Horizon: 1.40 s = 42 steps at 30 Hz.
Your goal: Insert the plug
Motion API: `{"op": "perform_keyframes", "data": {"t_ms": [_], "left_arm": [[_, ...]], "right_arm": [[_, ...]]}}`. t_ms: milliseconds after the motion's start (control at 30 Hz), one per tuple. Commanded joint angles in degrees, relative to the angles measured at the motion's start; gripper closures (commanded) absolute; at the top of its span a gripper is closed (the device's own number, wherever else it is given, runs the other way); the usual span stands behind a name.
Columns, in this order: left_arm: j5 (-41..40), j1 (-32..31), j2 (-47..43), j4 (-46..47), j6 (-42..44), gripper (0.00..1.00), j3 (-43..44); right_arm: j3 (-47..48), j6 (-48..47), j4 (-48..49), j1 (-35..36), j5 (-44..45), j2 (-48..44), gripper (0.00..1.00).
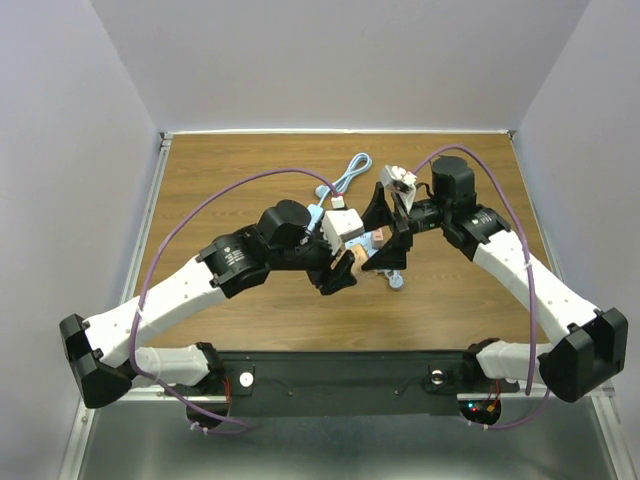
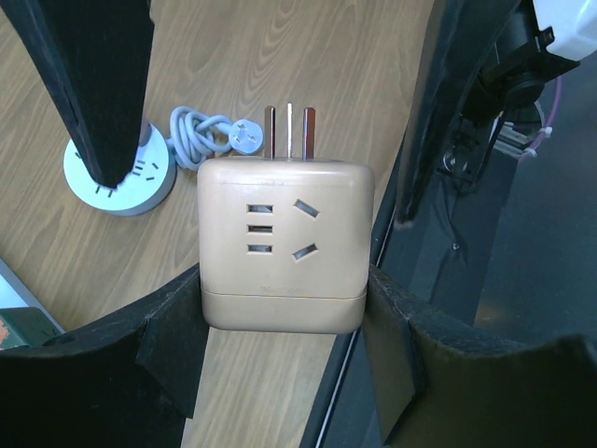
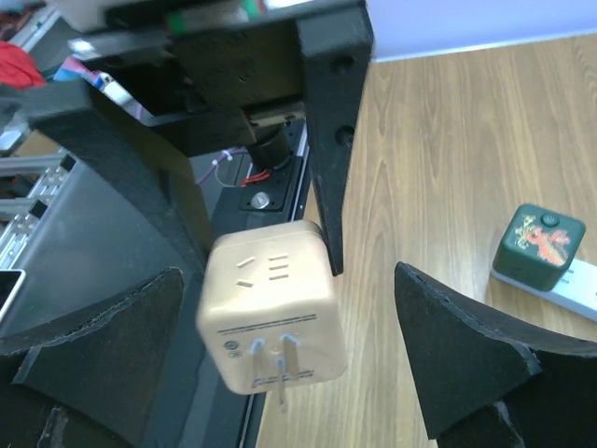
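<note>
A beige cube adapter plug (image 2: 284,233) with three metal prongs is clamped between the fingers of my left gripper (image 2: 280,308) and held above the wooden table. The prongs point away from the left wrist, toward my right gripper. It shows in the top view (image 1: 366,243) at the table's middle, with the left gripper (image 1: 345,262) to the left of it. In the right wrist view the cube (image 3: 270,308) hangs between the spread fingers of my right gripper (image 3: 288,271), which is open and not touching it. The right gripper also shows in the top view (image 1: 385,235).
A white power strip (image 3: 578,285) carrying a green cube (image 3: 541,238) lies on the table, also seen from above (image 1: 345,228). A round white socket puck (image 2: 117,177) with a coiled grey cable and plug (image 2: 244,136) lies beyond the cube. The table's near edge rail (image 1: 330,370) is close.
</note>
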Motion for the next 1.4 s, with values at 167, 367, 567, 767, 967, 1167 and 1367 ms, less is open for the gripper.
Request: {"op": "perform_keyframes", "data": {"t_ms": [167,367,567,767,967,1167,1367], "left_arm": [[1.98,1.93,0.25,1.75,2.56,0.94,4.01],[3.12,2.81,0.33,2.63,2.47,0.94,3.75],[2.51,2.99,0.33,4.12,1.95,0.87,2.78],[-1.71,4.92,-2.47,10.01,-2.09,0.40,-0.99],[-0.13,8.87,-7.40,16.43,-3.59,0.16,-6.27],[1.46,11.86,-8.98,17.93,-3.59,0.08,-8.47],[3.82,15.64,-13.37,23.20,-3.68,0.07,-14.61]], "right_arm": [[0.80,-3.50,-5.10,1.66,2.55,1.55,0.03],[1.24,-5.25,-6.86,2.10,3.52,1.90,0.33],[2.56,-7.54,-6.60,2.19,4.31,2.69,0.83],[3.10,-3.86,-1.10,2.19,12.48,1.99,0.99],[3.26,2.65,5.62,2.19,15.39,3.13,0.99],[5.90,4.06,6.41,2.19,14.50,6.38,0.99],[6.43,10.55,11.23,2.19,25.21,4.89,1.00]]}}
